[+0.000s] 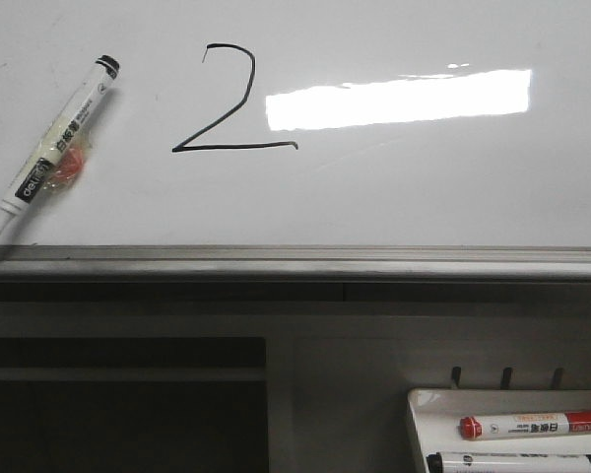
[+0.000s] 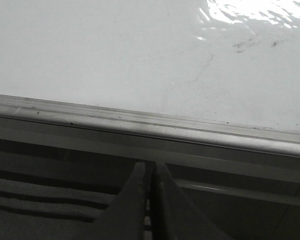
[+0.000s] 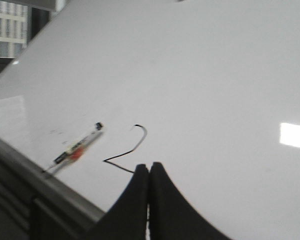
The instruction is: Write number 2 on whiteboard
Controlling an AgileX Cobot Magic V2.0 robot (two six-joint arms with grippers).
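Number 2 [image 1: 232, 101] sitting complete on whiteboard [image 1: 424, 197]; black marker [image 1: 54, 148] lying loose just left of digit, tip nearing rail; left gripper [image 2: 151, 200] and right gripper [image 3: 149, 200] both pressed together, holding nothing; judging writing finished; advising retreating clear without smearing ink.

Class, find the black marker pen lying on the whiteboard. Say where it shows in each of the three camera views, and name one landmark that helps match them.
Front view: the marker pen lies slanted at far left, left of the number 2.
Left wrist view: not in it; only bare whiteboard and rail.
Right wrist view: the pen lies left of the 2, above the right gripper.
Shared landmark: the grey edge rail.
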